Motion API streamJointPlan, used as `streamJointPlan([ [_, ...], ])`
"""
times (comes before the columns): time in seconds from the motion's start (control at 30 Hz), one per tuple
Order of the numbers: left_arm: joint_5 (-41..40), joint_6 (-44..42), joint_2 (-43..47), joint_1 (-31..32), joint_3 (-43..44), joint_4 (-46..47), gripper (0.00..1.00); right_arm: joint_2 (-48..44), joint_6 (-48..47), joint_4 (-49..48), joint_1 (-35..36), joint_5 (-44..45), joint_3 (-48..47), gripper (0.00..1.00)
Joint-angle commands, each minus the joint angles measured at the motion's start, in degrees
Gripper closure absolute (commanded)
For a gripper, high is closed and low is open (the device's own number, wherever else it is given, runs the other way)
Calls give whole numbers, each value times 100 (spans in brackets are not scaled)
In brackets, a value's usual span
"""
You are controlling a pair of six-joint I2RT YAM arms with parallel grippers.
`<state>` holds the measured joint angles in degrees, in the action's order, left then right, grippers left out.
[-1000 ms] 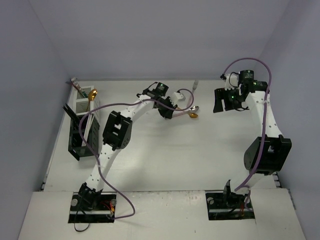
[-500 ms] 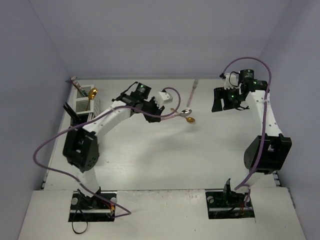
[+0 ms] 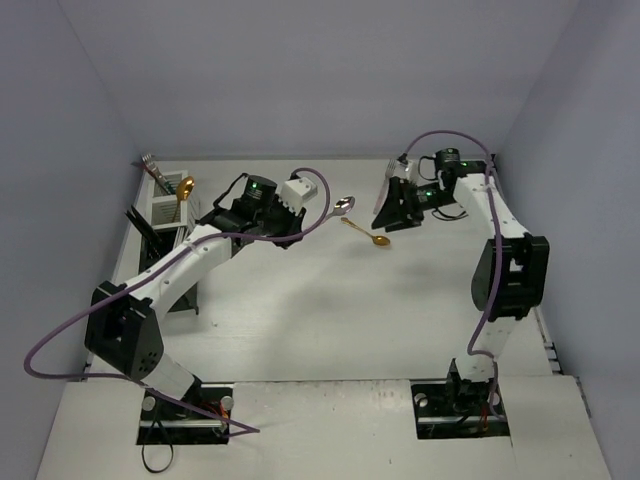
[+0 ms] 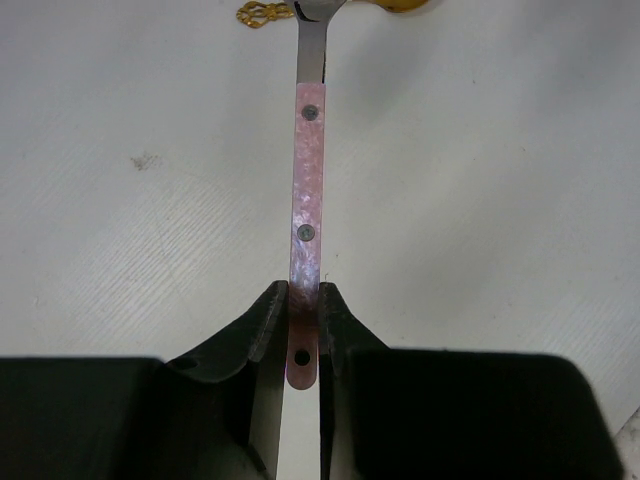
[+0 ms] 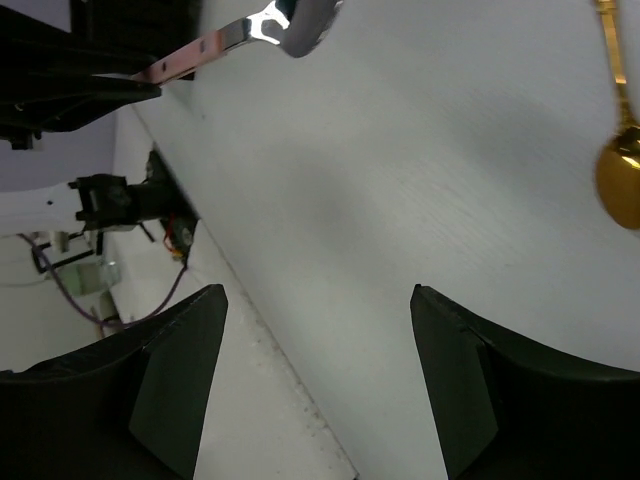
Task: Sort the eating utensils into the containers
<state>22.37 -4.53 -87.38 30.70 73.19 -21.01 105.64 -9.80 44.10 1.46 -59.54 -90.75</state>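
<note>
**Q:** What does the overhead camera show?

**A:** I see my left gripper [image 3: 303, 221] out over the middle of the white table [image 3: 300, 320]. It is holding a pink-handled spoon [image 3: 343, 204], silver bowl pointing toward the right arm. A gold spoon [image 3: 368, 233] lies flat just beside that bowl. My right gripper [image 3: 385, 215] hangs near it. At far left, a white caddy [image 3: 165, 212] sits behind a black caddy [image 3: 150, 270].

**Q:** And the left wrist camera?

**A:** 2 black fingers [image 4: 262, 325] are clenched on the end of the pink handle, which runs straight away from the lens.

**Q:** The right wrist?

**A:** My fingers [image 5: 180, 380] are spread wide with only bare table between them. The held spoon's bowl shows at the top and the gold bowl at the right edge.
</note>
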Motion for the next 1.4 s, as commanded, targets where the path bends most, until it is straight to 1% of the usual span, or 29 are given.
streamJointPlan([
  [0.0,-127,608,280,-43,319,598,100,356,483,-86,623,-982,-522,28],
  [0.23,-31,673,159,69,460,616,100,1163,858,-104,680,-1135,-1238,28],
  [0.5,91,681,89,216,538,624,100,1642,997,-156,689,-989,-1803,30],
  [0.6,92,642,98,332,516,598,100,1793,1187,-174,689,-945,-2112,32],
  [0.73,74,523,107,445,512,577,100,1881,1270,-200,680,-919,-2298,42],
  [0.77,54,507,107,449,504,568,100,1881,1262,-204,684,-923,-2286,46],
  [0.83,1,471,102,463,487,553,100,1871,1241,-218,681,-948,-2238,65],
  [0.9,-54,471,123,463,453,546,100,1864,1227,-218,688,-1003,-2162,91],
  [0.93,-73,471,129,463,446,546,100,1859,1210,-218,689,-1001,-2132,97],
  [0.97,-95,471,133,460,442,546,100,1849,1197,-218,689,-1001,-2105,100],
  [1.03,-127,471,133,462,449,523,100,1807,1176,-218,689,-1007,-2057,100],
  [1.07,-123,378,129,463,464,484,96,1789,1165,-213,697,-958,-2057,100],
  [1.1,-107,283,121,463,492,423,86,1766,1151,-208,706,-893,-2062,100],
  [1.13,-45,257,107,463,567,286,58,1714,1128,-200,706,-803,-2070,100],
  [1.17,43,191,114,455,626,154,48,1684,1091,-193,706,-759,-2077,100],
  [1.23,491,115,181,381,660,59,30,1548,1036,-175,755,-613,-2136,100],
  [1.3,1088,173,268,257,703,10,22,1383,817,-162,859,-396,-2157,100],
  [1.37,1669,300,299,157,775,10,21,1216,597,-149,1028,-225,-2142,100],
])
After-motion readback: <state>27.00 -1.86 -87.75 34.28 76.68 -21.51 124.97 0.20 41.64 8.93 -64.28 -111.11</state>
